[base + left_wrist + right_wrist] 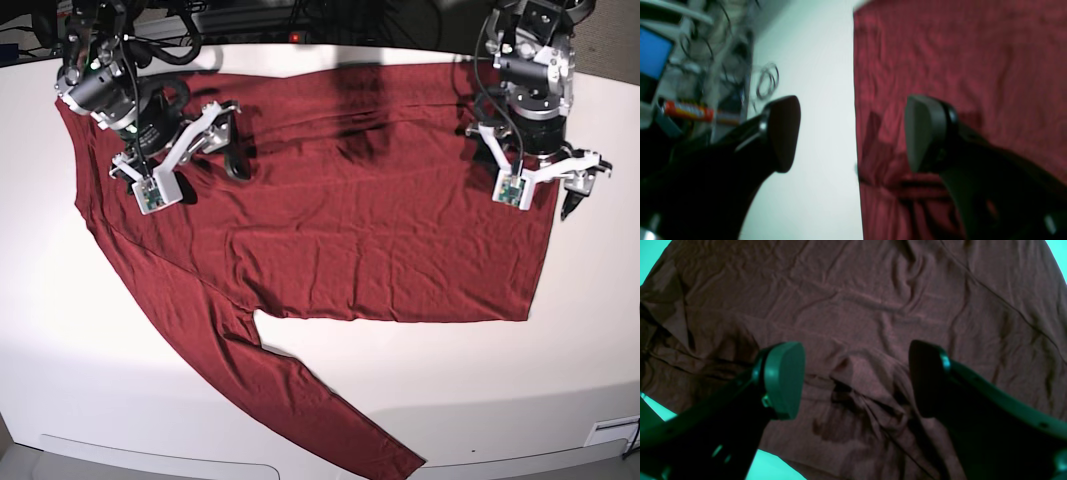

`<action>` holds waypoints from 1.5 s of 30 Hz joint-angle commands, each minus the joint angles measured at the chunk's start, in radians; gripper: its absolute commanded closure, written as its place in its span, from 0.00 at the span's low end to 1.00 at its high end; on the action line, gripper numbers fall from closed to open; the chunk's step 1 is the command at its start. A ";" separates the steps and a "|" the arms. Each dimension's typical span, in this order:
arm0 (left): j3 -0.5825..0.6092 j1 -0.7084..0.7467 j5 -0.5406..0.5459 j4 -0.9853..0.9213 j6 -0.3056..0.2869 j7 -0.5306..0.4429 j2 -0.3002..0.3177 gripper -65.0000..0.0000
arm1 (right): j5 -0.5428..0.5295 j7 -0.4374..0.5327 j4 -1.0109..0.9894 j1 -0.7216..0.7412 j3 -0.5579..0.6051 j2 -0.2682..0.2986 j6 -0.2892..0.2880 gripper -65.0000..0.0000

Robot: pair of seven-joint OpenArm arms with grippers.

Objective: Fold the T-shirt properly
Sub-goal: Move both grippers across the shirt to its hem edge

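- The left end effector and the right end effector both gape wide, holding nothing.
- The T-shirt lies spread on the worktop (1 sleeve trailing).
- Judged step: between folds; next, regrasp an edge.

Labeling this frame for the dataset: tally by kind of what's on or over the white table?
Shirt, dark red, long-sleeved: 1
Tools, both open over the shirt, left tool and right tool: 2
Table, white: 1
Total: 4
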State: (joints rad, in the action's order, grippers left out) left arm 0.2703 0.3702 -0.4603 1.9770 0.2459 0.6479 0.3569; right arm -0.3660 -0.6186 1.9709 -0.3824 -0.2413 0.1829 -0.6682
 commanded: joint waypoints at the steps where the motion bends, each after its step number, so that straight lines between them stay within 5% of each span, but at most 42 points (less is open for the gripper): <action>1: -0.002 -0.004 -0.022 0.018 0.008 -0.034 0.006 0.30 | -0.012 0.027 0.019 0.005 -0.003 0.008 -0.011 0.27; 8: -0.002 -0.005 -0.083 0.018 0.011 -0.052 -0.022 0.30 | -0.013 0.035 0.019 0.005 -0.003 0.008 -0.010 0.27; 18: -0.002 -0.021 -0.080 0.018 0.012 -0.203 -0.057 0.30 | -0.013 0.144 0.019 0.028 -0.003 0.008 -0.010 0.27; 25: -0.002 -0.203 -0.013 0.018 -0.043 -0.211 -0.056 0.30 | -0.013 0.134 0.019 0.247 0.012 0.008 -0.011 0.27; 31: -0.002 -0.380 0.117 0.018 -0.079 -0.151 -0.057 0.30 | -0.012 -0.022 0.018 0.446 0.068 0.008 -0.010 0.27; 45: -0.002 -0.644 0.140 0.013 -0.079 -0.147 0.028 0.30 | -0.013 -0.010 0.014 0.698 0.093 0.008 -0.008 0.27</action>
State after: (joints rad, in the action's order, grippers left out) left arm 0.2741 -0.2508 -0.3088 1.9766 0.1558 0.5240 0.3752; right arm -0.3695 -0.6567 1.9709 0.2890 -0.1467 0.1833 -0.6777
